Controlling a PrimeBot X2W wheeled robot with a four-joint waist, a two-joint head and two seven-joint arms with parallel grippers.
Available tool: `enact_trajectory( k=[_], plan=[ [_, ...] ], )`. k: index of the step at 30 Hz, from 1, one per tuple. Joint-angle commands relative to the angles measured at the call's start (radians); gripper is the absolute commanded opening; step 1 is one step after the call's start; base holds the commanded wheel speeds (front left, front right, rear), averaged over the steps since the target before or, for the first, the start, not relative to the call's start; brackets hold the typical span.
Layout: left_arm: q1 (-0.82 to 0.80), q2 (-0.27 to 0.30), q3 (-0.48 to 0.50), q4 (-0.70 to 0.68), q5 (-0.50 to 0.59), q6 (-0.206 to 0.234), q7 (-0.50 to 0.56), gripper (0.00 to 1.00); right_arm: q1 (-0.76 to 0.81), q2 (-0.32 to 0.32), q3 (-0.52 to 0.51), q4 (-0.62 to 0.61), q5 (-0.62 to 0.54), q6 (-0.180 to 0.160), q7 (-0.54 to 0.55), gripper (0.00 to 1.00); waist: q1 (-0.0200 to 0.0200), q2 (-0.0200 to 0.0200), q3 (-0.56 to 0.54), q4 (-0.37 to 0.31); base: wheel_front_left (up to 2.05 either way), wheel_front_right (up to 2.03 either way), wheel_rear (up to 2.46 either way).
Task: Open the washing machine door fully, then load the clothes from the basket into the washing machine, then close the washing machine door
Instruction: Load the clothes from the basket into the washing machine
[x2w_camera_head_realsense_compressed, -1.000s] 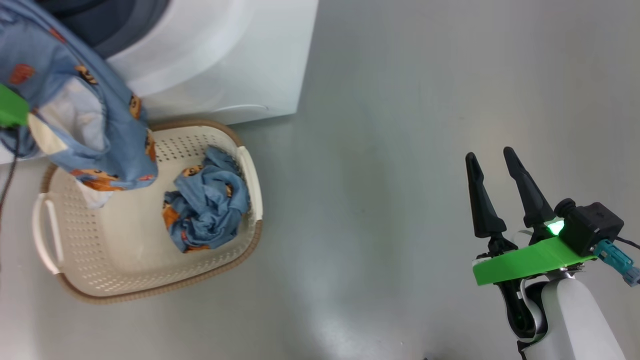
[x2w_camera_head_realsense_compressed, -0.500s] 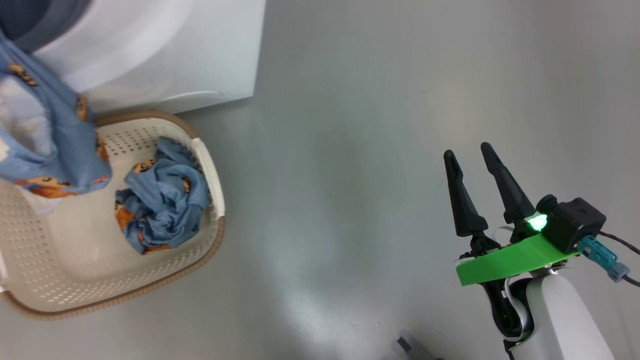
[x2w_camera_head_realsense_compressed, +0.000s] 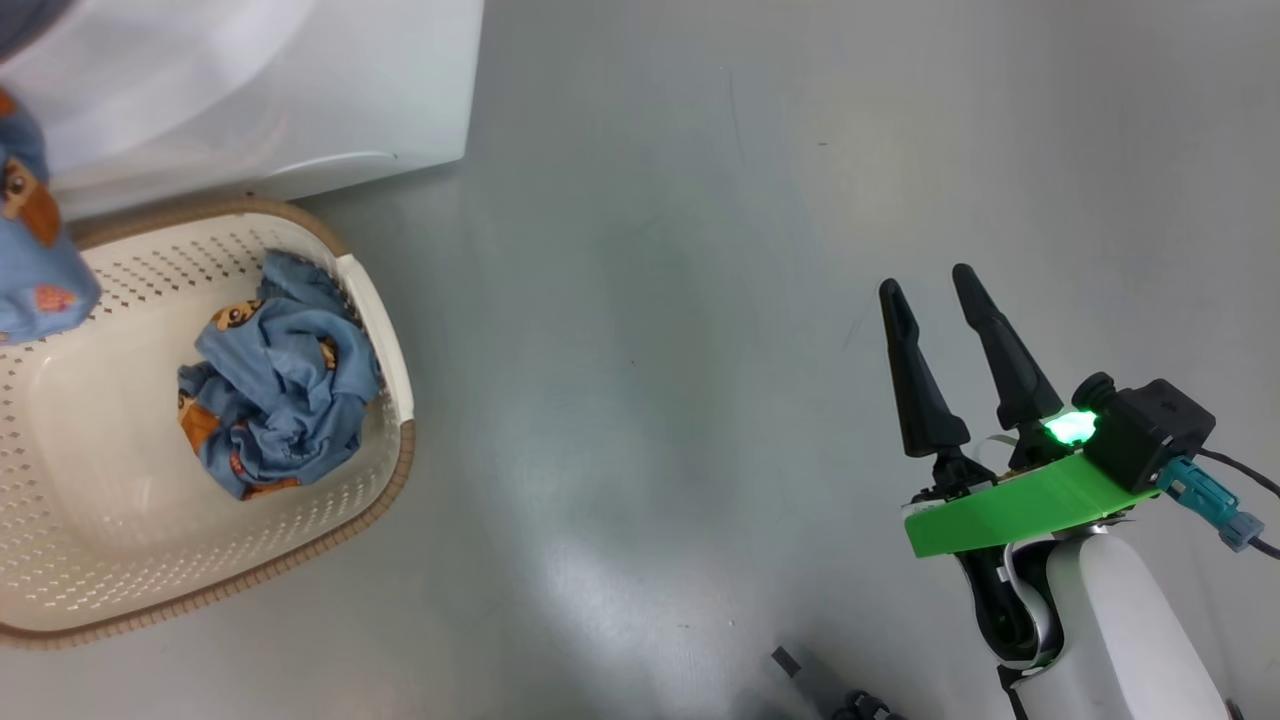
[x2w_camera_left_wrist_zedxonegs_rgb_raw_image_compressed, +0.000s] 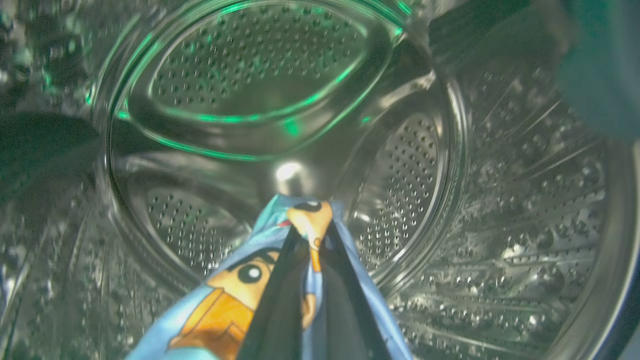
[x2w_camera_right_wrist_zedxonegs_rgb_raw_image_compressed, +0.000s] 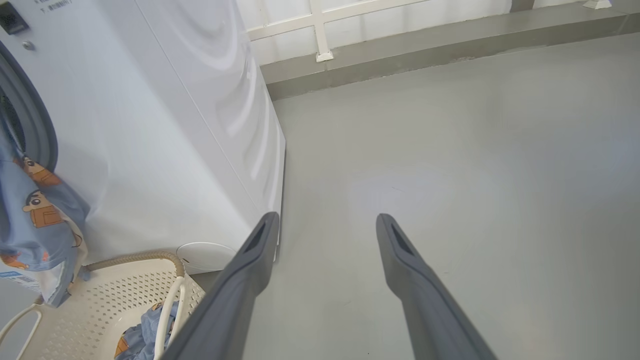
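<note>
Hanging at the 9 o'clock edge of the head view, one garment (x2w_camera_head_realsense_compressed: 28, 262) sits above the basket (x2w_camera_head_realsense_compressed: 372, 330). The basket lies on the floor (x2w_camera_head_realsense_compressed: 700, 350) just below the washing machine (x2w_camera_head_realsense_compressed: 300, 90) at 11 o'clock. A second bundle (x2w_camera_head_realsense_compressed: 275, 395) lies inside the basket against its right wall. At 4 o'clock, the right gripper (x2w_camera_head_realsense_compressed: 925, 282) has its fingers spread apart and grips nothing.

Left wrist view: the left gripper (x2w_camera_left_wrist_zedxonegs_rgb_raw_image_compressed: 310, 235) points into the steel drum (x2w_camera_left_wrist_zedxonegs_rgb_raw_image_compressed: 260, 75). Its fingers are pressed together on the garment (x2w_camera_left_wrist_zedxonegs_rgb_raw_image_compressed: 235, 295), which trails toward 7 o'clock.

Right wrist view: the right gripper (x2w_camera_right_wrist_zedxonegs_rgb_raw_image_compressed: 325, 220) is spread wide over bare floor, empty. The washing machine (x2w_camera_right_wrist_zedxonegs_rgb_raw_image_compressed: 175, 125) stands at 10 o'clock. The garment (x2w_camera_right_wrist_zedxonegs_rgb_raw_image_compressed: 35, 220) hangs down its front, above the basket (x2w_camera_right_wrist_zedxonegs_rgb_raw_image_compressed: 100, 295) at 7 o'clock.
</note>
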Motion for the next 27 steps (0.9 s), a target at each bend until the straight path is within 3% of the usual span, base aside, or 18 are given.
enact_trajectory(
  k=[1,9,10,11,12,13,20,27],
  plan=[
    [0.047,0.033,0.024,0.001,0.011,-0.003,-0.005,0.00,0.001,0.001,0.023,-0.023,0.007,0.002,-0.005,1.00,0.0000,0.0000,-0.001,-0.001,0.00,0.00,0.00],
    [0.064,0.011,0.018,0.207,0.020,-0.038,-0.005,0.00,0.009,0.001,0.032,-0.018,0.011,0.002,-0.005,1.00,0.0000,0.0000,-0.015,0.003,0.00,0.00,0.00],
    [0.059,0.008,0.013,0.237,0.018,-0.041,-0.005,0.31,0.009,0.001,0.031,-0.018,0.012,0.002,-0.005,1.00,0.0000,0.0000,-0.017,0.004,0.00,0.00,0.00],
    [0.053,0.006,0.003,0.267,0.020,-0.043,-0.005,0.48,0.009,0.001,0.031,-0.017,0.012,0.002,-0.005,1.00,0.0000,0.0000,-0.020,0.006,0.00,0.00,0.00],
    [0.045,0.007,-0.008,0.296,0.024,-0.044,-0.005,0.82,0.010,0.001,0.030,-0.017,0.012,0.002,-0.005,1.00,0.0000,0.0000,-0.022,0.007,0.00,0.00,0.00],
    [0.036,0.003,-0.012,0.335,0.019,-0.046,-0.001,1.00,0.010,0.001,0.030,-0.016,0.012,0.002,-0.005,1.00,0.0000,0.0000,-0.025,0.009,0.00,0.00,0.00],
    [-0.025,-0.007,-0.055,0.455,0.011,-0.050,0.000,1.00,0.010,0.001,0.030,-0.015,0.011,0.002,-0.005,1.00,0.0000,0.0000,-0.035,0.015,0.00,0.00,0.00],
    [-0.037,-0.024,-0.091,0.491,-0.022,-0.051,-0.004,1.00,0.009,0.001,0.028,-0.014,0.009,0.002,-0.005,1.00,0.0000,0.0000,-0.040,0.020,0.00,0.00,0.00]
  ],
)
